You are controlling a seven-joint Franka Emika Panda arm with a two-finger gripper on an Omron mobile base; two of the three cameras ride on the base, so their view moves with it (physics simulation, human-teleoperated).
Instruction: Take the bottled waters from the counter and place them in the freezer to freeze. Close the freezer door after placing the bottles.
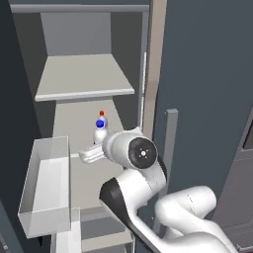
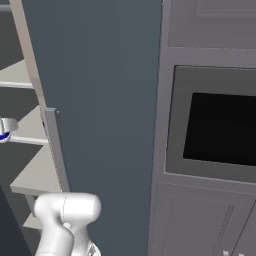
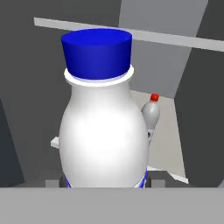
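Observation:
My gripper [image 3: 104,183] is shut on the white bottled water [image 3: 103,135] with the blue cap, its fingertips [image 3: 154,180] flanking the bottle's body. In the left base view the gripper [image 1: 98,149] holds this bottle [image 1: 101,132] upright inside the open freezer [image 1: 84,79], over the middle shelf [image 1: 74,118]. The clear-grey bottle with a red cap [image 3: 151,114] stands further back on that shelf, just behind the held bottle [image 1: 102,114]. The freezer door [image 1: 11,108] stands swung open at the left. The counter is out of view.
A pale door bin [image 1: 44,197] juts from the open door close to my arm's left. An upper shelf [image 1: 84,81] hangs above the bottles. The closed twin door with its bar handle [image 1: 170,148] is at the right, and a wall oven [image 2: 220,130] lies beyond it.

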